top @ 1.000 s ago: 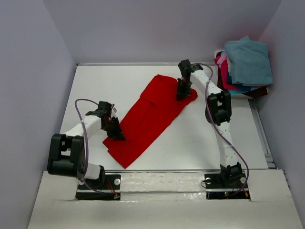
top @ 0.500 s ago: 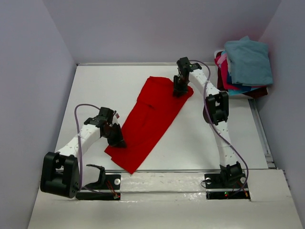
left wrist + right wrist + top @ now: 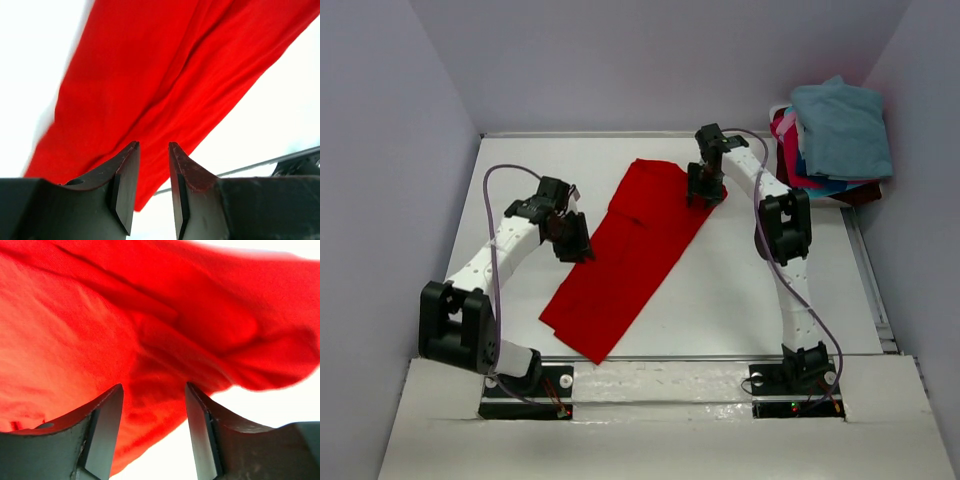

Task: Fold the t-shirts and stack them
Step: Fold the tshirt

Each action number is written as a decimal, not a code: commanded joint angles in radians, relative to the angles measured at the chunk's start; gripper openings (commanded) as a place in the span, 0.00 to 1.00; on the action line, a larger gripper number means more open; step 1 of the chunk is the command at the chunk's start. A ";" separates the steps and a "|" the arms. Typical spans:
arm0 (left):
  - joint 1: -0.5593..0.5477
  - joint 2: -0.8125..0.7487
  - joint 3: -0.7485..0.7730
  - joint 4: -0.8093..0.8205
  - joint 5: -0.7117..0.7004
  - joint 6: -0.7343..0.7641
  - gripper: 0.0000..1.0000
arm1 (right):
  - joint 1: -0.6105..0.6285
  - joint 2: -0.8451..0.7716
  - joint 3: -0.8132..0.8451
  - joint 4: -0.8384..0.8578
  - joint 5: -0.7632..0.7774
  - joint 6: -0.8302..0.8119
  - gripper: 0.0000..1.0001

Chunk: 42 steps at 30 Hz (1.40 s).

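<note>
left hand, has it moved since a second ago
Yes, the left hand moved along the red t-shirt's left edge, farther from the near table rail.

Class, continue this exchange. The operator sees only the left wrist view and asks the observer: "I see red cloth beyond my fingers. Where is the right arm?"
Observer: The right gripper is over the far end of the red t-shirt, jaws open.
Operator: How does the shirt lie?
Observer: As a long folded strip, slanting across the table from near left to far right.
Operator: Any other shirts?
Observer: A stack at the far right corner, a teal-blue one on top.
</note>
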 commanded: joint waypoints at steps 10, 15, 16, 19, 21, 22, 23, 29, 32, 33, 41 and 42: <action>-0.044 0.480 0.554 0.050 0.013 0.119 0.41 | -0.004 -0.238 -0.241 0.027 0.114 0.101 0.64; -0.044 0.673 0.736 0.053 0.053 0.134 0.40 | -0.004 -0.268 -0.321 0.048 0.098 0.135 0.64; -0.044 0.690 0.762 0.061 0.056 0.127 0.40 | -0.004 -0.271 -0.331 0.050 0.098 0.136 0.64; -0.044 0.781 0.902 0.073 0.071 0.102 0.40 | -0.004 -0.277 -0.361 0.059 0.098 0.149 0.60; -0.044 0.830 0.984 0.048 0.076 0.096 0.40 | -0.004 -0.276 -0.362 0.059 0.068 0.153 0.58; -0.044 0.876 1.057 0.033 0.099 0.096 0.40 | -0.004 -0.273 -0.362 0.059 0.064 0.158 0.55; -0.044 0.894 1.093 0.028 0.105 0.096 0.40 | -0.004 -0.271 -0.361 0.059 0.061 0.159 0.54; -0.044 0.996 1.230 0.059 0.212 0.093 0.42 | -0.004 -0.264 -0.347 0.059 0.044 0.172 0.51; -0.044 1.039 1.216 0.079 0.286 0.084 0.41 | 0.006 -0.253 -0.330 0.044 0.041 0.172 0.50; -0.044 1.048 1.213 0.074 0.297 0.084 0.41 | 0.006 -0.250 -0.319 0.040 0.041 0.172 0.50; -0.053 1.077 1.156 0.059 0.317 0.122 0.41 | 0.006 -0.254 -0.278 0.037 0.032 0.182 0.50; -0.053 1.080 1.154 0.058 0.315 0.128 0.41 | 0.006 -0.254 -0.276 0.040 0.029 0.182 0.50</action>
